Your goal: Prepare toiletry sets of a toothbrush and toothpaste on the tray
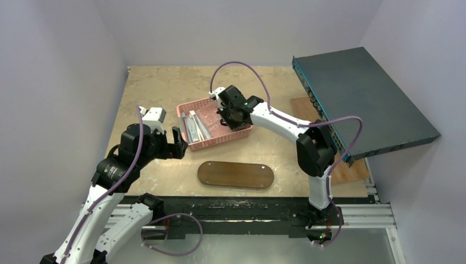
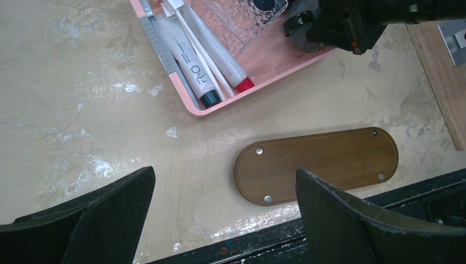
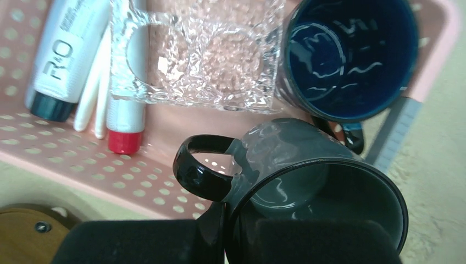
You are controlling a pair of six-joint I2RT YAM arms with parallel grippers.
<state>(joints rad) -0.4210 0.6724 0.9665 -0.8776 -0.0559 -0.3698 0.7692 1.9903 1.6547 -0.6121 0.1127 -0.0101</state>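
Observation:
The dark brown oval tray (image 1: 235, 175) lies bare near the table's front edge; it also shows in the left wrist view (image 2: 319, 165). Two pale toothpaste tubes, one black-capped (image 2: 189, 63) and one red-capped (image 2: 222, 55), lie with thin white toothbrushes (image 2: 200, 52) in the left end of the pink basket (image 1: 214, 144). My left gripper (image 1: 178, 144) is open and empty, just left of the basket's near corner. My right gripper (image 1: 233, 113) is over the basket's right part, shut on the rim of a dark grey mug (image 3: 308, 165).
A dark blue mug (image 3: 351, 55) and a clear glass holder (image 3: 203, 55) sit in the basket. A grey perforated strip (image 2: 159, 44) lies along the basket's left wall. A large blue-grey flat box (image 1: 362, 99) leans at the right over a paler wooden board (image 1: 351, 170).

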